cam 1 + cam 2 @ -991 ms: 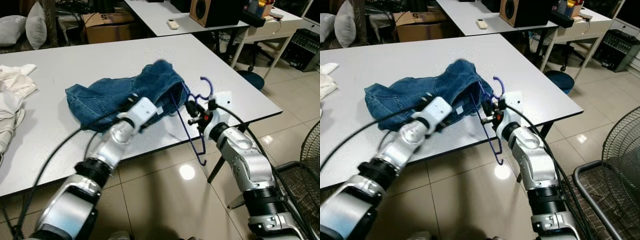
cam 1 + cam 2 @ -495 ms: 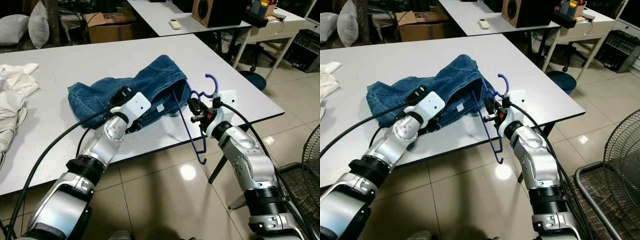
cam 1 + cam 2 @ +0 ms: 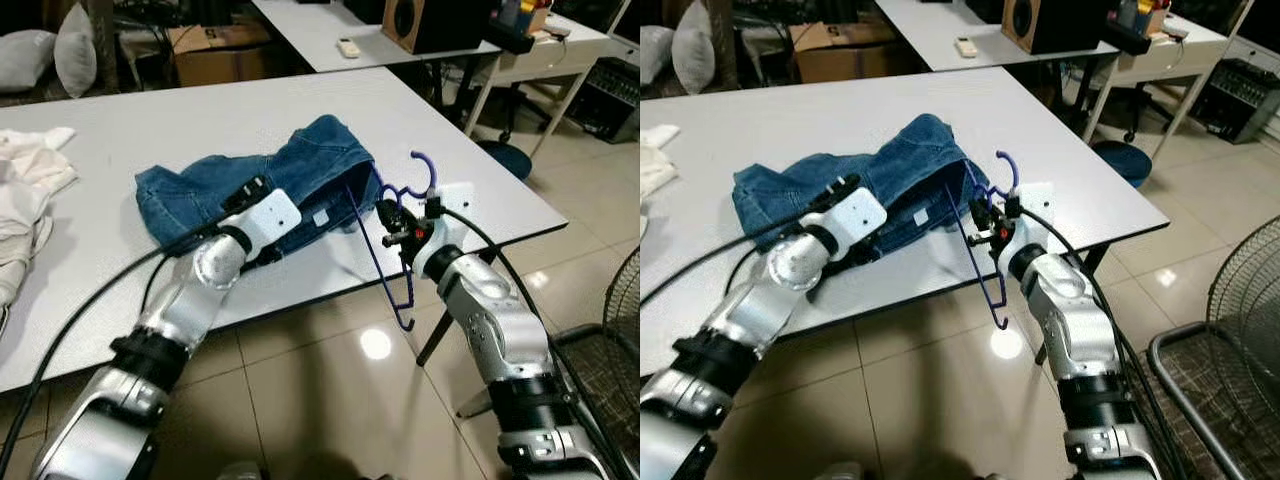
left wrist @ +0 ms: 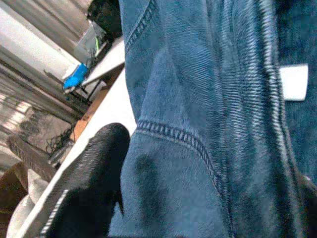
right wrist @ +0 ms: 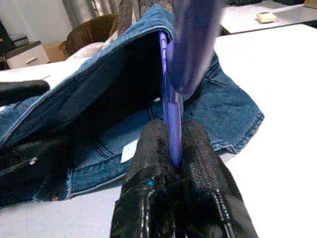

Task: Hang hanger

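Blue jeans [image 3: 230, 185] lie bunched on the white table [image 3: 150, 110], their waist opening turned toward the right edge. A purple wire hanger [image 3: 371, 250] stands upright at that opening, one shoulder inside the denim and the other hanging past the table's edge. My right gripper [image 3: 392, 222] is shut on the hanger just below its hook; the right wrist view has both fingers [image 5: 148, 163] pinching the purple wire. My left gripper [image 3: 275, 222] rests at the jeans' near hem, open. Its fingers [image 4: 94, 183] stand wide apart with denim [image 4: 208, 124] between them.
White cloth [image 3: 25, 190] lies at the table's left end. Behind stands a second table [image 3: 300, 30] with a remote [image 3: 345, 46] and a speaker [image 3: 420, 20]. A blue stool [image 3: 500, 155] and a desk stand at the right. A fan grille [image 3: 615, 350] is near my right side.
My left arm has risen a little at nearly the same spot over the jeans. The raised denim at the opening has settled a little. The right gripper still holds the hanger in nearly the same spot.
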`<state>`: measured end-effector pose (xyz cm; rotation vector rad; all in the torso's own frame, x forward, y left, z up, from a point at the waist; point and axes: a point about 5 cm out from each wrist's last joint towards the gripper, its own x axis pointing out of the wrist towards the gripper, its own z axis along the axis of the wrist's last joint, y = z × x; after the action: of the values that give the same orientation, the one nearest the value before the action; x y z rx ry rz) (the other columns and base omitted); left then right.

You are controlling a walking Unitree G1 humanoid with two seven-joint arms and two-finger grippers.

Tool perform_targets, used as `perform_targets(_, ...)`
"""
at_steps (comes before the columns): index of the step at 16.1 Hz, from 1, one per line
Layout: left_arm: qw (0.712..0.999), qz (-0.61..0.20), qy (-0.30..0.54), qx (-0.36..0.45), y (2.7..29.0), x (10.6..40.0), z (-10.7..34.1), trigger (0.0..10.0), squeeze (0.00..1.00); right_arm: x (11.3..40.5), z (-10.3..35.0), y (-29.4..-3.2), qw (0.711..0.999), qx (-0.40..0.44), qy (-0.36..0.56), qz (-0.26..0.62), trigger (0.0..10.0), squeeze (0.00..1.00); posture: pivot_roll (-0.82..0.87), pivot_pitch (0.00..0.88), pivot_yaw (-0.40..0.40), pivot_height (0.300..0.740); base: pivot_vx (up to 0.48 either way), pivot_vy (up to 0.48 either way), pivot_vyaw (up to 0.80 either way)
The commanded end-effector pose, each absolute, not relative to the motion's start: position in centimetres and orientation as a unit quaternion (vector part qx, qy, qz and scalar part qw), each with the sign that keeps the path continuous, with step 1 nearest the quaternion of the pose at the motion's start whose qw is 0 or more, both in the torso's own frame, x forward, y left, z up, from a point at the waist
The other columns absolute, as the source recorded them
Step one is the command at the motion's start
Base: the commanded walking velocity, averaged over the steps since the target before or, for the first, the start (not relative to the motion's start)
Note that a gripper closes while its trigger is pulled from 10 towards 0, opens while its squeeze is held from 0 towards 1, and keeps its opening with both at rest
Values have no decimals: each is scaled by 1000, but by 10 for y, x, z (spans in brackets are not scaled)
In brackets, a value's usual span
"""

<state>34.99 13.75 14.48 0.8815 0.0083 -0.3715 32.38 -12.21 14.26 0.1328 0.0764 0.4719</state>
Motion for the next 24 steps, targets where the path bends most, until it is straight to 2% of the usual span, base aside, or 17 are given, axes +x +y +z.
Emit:
perform_targets(1,881,-186,19,435,138,348,142,0,0,325,145,-129,973,65,27,220,10000,0,72,0,-9,740,0,0,0)
perform_targets(7,883,-151,58,440,151,347,144,0,0,325,144,-126,973,71,25,218,10000,0,83,0,-1,740,0,0,0)
perform_targets(10,873,-161,68,456,156,345,144,118,0,326,143,-128,974,72,25,212,10000,0,87,0,5,740,0,0,0)
perform_targets(13,874,-172,75,449,156,343,149,78,0,327,143,-130,975,75,24,206,10000,0,90,0,8,740,0,0,0)
perform_targets(15,894,-204,73,393,147,340,154,0,0,328,142,-131,977,75,27,199,10000,0,91,0,9,740,0,0,0)
perform_targets(19,904,-214,79,362,144,339,154,0,0,328,141,-132,977,75,28,196,10000,0,91,0,10,740,0,0,0)
perform_targets(21,931,-231,84,271,133,339,161,0,0,329,142,-133,978,77,27,194,10000,0,96,0,10,740,0,0,0)
perform_targets(23,947,-254,73,185,116,343,175,0,0,330,142,-132,977,85,27,193,10000,0,104,0,14,740,0,0,0)
perform_targets(24,948,-261,67,170,111,344,180,0,0,330,142,-132,977,88,26,194,10000,0,108,0,16,740,0,0,0)
